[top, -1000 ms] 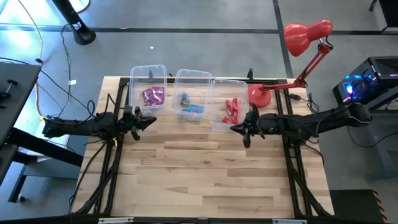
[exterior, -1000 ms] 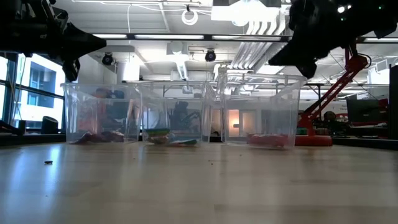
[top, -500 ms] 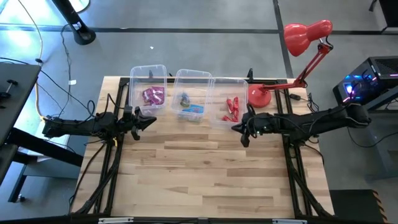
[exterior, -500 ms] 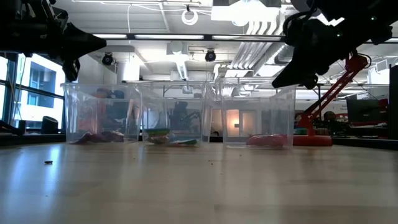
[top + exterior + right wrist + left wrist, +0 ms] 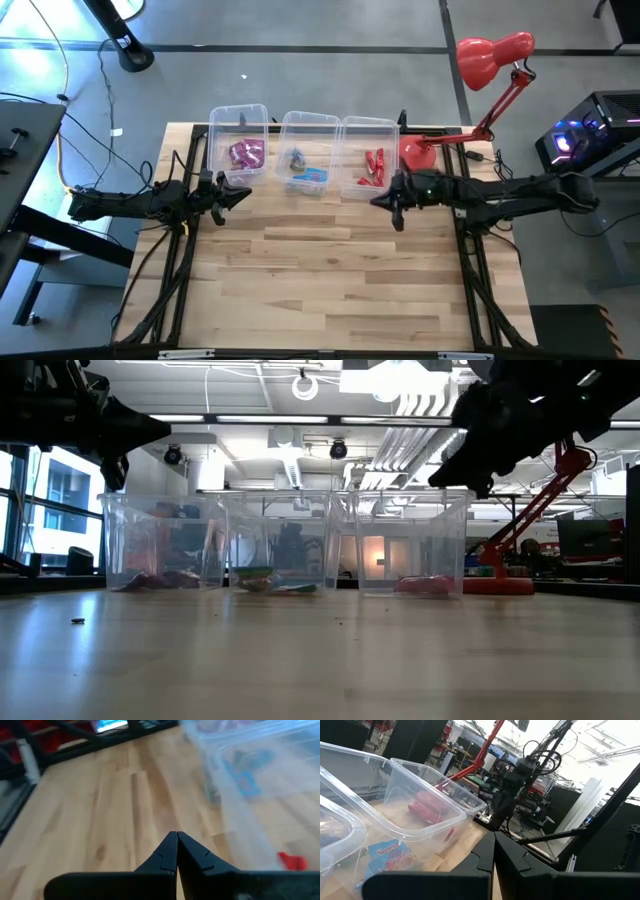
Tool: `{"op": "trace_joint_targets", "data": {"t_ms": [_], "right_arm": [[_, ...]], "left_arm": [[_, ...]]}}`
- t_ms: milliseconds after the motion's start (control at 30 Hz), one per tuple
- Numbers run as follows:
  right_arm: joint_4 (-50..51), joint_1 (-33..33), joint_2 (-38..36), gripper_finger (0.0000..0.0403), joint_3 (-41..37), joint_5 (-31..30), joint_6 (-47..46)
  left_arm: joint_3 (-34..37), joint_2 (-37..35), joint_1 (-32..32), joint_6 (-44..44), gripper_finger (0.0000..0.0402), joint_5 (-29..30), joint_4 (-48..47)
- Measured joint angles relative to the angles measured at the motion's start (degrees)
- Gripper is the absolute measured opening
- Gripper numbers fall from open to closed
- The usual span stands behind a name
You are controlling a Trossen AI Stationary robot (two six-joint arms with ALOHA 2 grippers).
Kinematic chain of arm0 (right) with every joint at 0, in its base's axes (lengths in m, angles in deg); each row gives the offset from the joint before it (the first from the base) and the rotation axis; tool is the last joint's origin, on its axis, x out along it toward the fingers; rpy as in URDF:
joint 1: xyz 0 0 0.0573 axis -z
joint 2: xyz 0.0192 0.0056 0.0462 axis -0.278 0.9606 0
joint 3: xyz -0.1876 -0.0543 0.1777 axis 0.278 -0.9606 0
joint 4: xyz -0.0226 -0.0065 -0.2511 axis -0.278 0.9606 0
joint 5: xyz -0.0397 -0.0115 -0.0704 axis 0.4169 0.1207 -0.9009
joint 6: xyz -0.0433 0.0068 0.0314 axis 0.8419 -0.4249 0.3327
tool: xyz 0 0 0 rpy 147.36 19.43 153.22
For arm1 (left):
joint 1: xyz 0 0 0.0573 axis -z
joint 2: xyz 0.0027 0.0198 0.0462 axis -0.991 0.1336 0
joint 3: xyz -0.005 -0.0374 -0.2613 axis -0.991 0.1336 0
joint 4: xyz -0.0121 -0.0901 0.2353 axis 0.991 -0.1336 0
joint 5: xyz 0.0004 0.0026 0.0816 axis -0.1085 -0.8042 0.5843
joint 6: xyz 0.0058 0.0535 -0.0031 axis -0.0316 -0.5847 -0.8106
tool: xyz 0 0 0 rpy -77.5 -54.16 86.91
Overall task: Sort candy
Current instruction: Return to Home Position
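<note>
Clear left bin (image 5: 238,108) held the purple-magenta candy (image 5: 245,152) in a heap, long axes unreadable, with the left gripper (image 5: 246,192) clenched on nothing just in front of it over the wood table (image 5: 320,270). Middle bin (image 5: 310,117) held a blue packet (image 5: 308,176), long axis roughly across the table and slightly skewed, plus a small dark item (image 5: 296,158) behind it that I couldn't identify. Right bin (image 5: 370,121) held the red candy (image 5: 374,168), cluster running front-to-back, twists too small to count; the right gripper (image 5: 380,204) was pinched together, empty, at that bin's front edge, contact unclear.
</note>
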State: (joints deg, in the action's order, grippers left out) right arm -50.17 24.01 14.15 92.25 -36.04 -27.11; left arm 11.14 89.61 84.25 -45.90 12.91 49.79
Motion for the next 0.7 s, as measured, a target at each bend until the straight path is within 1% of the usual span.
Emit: {"op": "trace_joint_targets", "data": {"t_ms": [67, 167, 333, 467, 567, 633, 700], "right_arm": [[-1.09, -0.51, -1.33, 0.0, -1.88, 1.12, -0.89], [-5.18, -1.66, -4.65, 0.0, -6.53, 0.82, -4.81], [-22.0, -3.6, -9.67, 0.0, -15.89, -2.26, -9.7], [-30.73, -3.85, -11.35, 0.0, -21.39, -4.58, -9.88], [-35.54, -3.83, -11.61, 0.0, -23.56, -5.24, -8.43], [-37.06, -3.84, -11.6, 0.0, -24.76, -5.19, -6.15], [-35.84, -3.85, -11.57, 0.0, -24.88, -4.78, -4.8]], "left_arm": [[0.0, 0.0, 0.0, 0.0, 0.0, -0.02, 0.02], [0.0, 0.0, -0.01, 0.0, 0.0, -0.02, 0.02], [0.0, 0.02, 0.0, 0.0, 0.0, -0.02, 0.0], [0.0, 0.02, 0.0, 0.0, 0.0, 0.0, 0.0], [0.0, 0.02, -0.02, 0.0, 0.0, 0.0, 0.0], [0.0, 0.0, 0.0, 0.0, 0.0, -0.01, 0.02], [0.0, 0.02, -0.01, 0.0, 0.0, -0.01, 0.0]]}}
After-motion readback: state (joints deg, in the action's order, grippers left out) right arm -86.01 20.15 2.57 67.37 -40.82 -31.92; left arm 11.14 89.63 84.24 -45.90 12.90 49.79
